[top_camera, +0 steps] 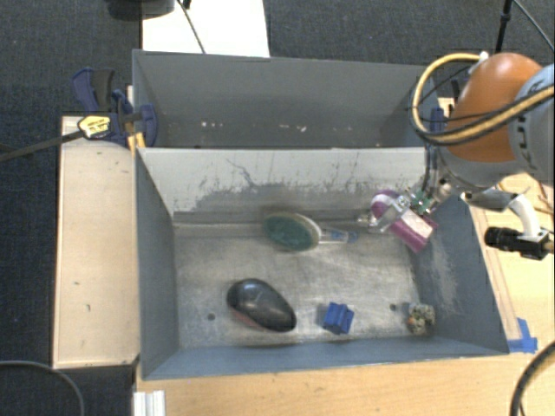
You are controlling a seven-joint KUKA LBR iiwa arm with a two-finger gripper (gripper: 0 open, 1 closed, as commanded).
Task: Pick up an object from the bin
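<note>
Mouse [260,305], black, lies well left of and below the fingers, a green brush [291,231] just left of them, a blue block [336,317] and speckled lump [421,319] below, while the gripper [414,206] seemingly pinches a purple tube [411,228] near the bin's [460,267] right wall.

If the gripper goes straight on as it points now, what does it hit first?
Probably the purple cylinder at the right side of the bin, directly ahead of the gripper; depth is unclear.

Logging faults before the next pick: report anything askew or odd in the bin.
The purple tube sits tilted by the right wall, pale end toward the brush. Mouse and blue block lie flat; nothing spilled.
</note>
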